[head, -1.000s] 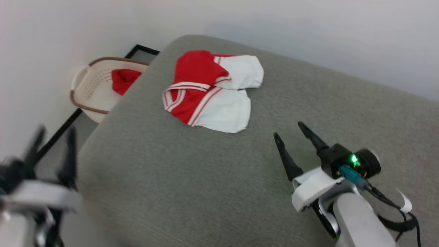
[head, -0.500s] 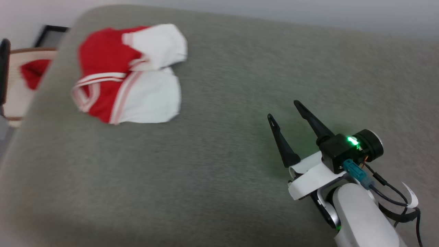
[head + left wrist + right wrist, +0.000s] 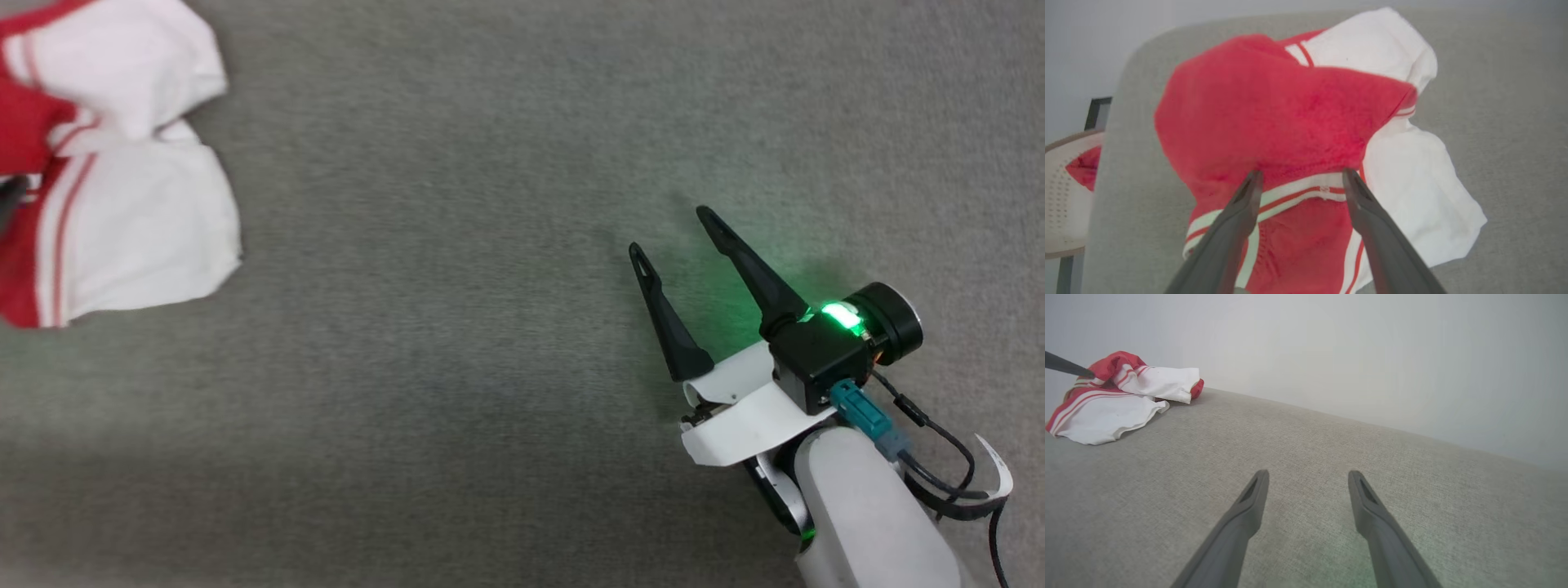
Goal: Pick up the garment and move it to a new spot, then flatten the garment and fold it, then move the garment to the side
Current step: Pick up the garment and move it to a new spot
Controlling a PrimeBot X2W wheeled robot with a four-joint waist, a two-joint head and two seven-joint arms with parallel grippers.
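Reaching in from the bottom right of the head view, the right arm shows a pale forearm (image 3: 857,506) and a black wrist block with a green light (image 3: 841,314) lit. Cables loop off its outer side. The right gripper (image 3: 669,230) is low over the grey cushion (image 3: 449,343), fingers spread wide and pointing up and slightly left, with nothing between them. It is well apart from the garment (image 3: 122,237).

The left gripper (image 3: 1301,173) is also spread and aimed straight at the garment. Its tips sit at the edge of the red fold, just above the striped trim band. Can't tell if they touch the cloth or sit just over it. Nothing is pinched.

The garment is a crumpled heap on the cushion, near its rounded corner by the wall (image 3: 1331,347). The red body is bunched on top, and the white sleeves spill toward the right gripper's side.

Hard to read:
- The head view cuts the garment at the left edge, leaving mostly white sleeve and a strip of red. There is a dark blur at that edge, unclear what.
- In the right wrist view, one dark finger (image 3: 1065,366) pokes in from the left edge at the top of the heap, with the rest of that arm cut off.
- In the left wrist view, a pale perforated basket (image 3: 1061,196) stands beside the cushion, cropped. There is something red (image 3: 1084,171) inside, can't tell what.
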